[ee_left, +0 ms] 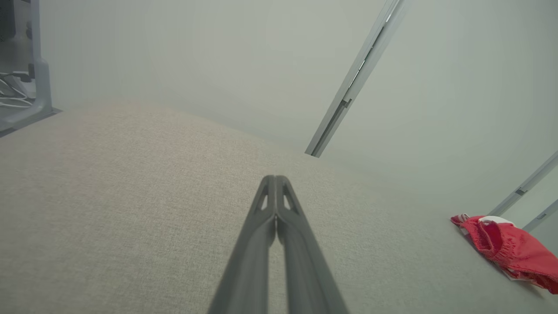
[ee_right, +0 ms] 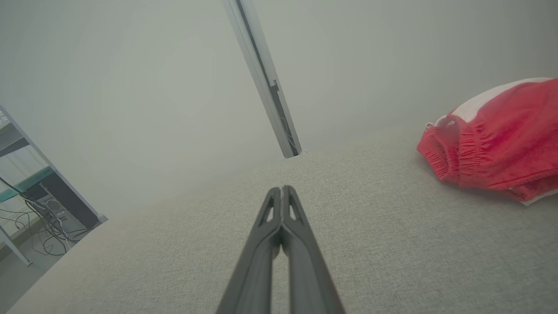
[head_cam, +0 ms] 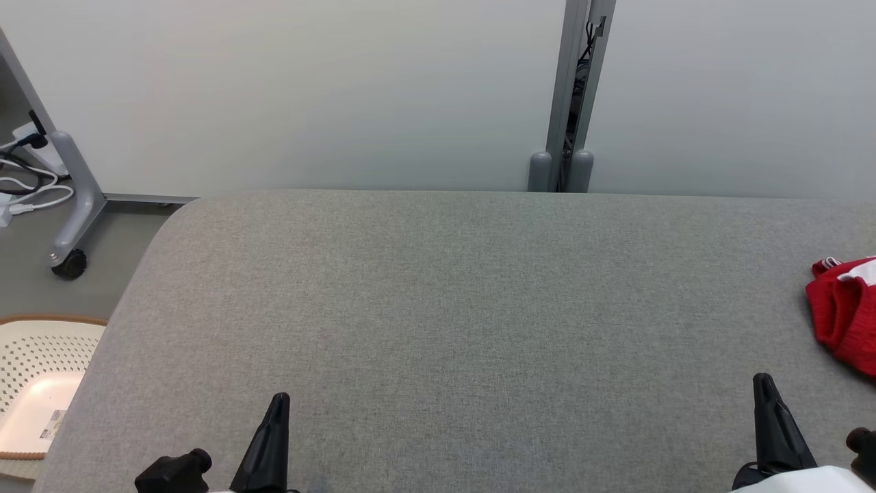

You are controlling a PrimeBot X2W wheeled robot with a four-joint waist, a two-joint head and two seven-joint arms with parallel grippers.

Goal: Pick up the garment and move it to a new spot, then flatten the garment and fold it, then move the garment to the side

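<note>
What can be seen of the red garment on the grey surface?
The garment is red with white parts, of a soft, fleecy-looking fabric, and has a gathered elastic band around one opening. It lies crumpled in a low heap at the right side of the grey padded surface, partly cut off by the head view's edge. Only the surface touches it; the right gripper is apart from it.

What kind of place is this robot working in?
Probably a lab or office test space: a grey fabric-covered table stands against pale partition panels joined by a grey metal post, with a castor-footed grey frame and loose white cables on the floor.
</note>
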